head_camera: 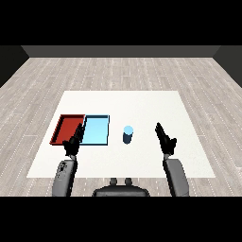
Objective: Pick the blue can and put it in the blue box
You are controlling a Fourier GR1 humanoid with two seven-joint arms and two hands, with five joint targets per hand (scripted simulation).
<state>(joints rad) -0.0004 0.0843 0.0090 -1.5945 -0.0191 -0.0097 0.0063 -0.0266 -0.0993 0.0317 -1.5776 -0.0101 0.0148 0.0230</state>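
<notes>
Blue cylindrical can [127, 134], probably light, rigid and slick-sided, is standing upright at three o'clock of the light blue shallow tray [96, 131], inviting a mid-body side grasp, while the right hand [165, 139] and left hand [74, 141] are hovering open-fingered.

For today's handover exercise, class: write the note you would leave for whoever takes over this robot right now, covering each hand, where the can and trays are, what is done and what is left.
Left hand: open, holding nothing, over the near edge where the two trays meet.
Right hand: open, holding nothing, to the right of the can and apart from it.
Blue can: upright on the white table, just right of the light blue tray.
Red tray: left of the blue one, side by side with it.
Done: nothing yet; the can is not grasped.
Left: grasp the can, carry it left, set it in the light blue tray.
</notes>
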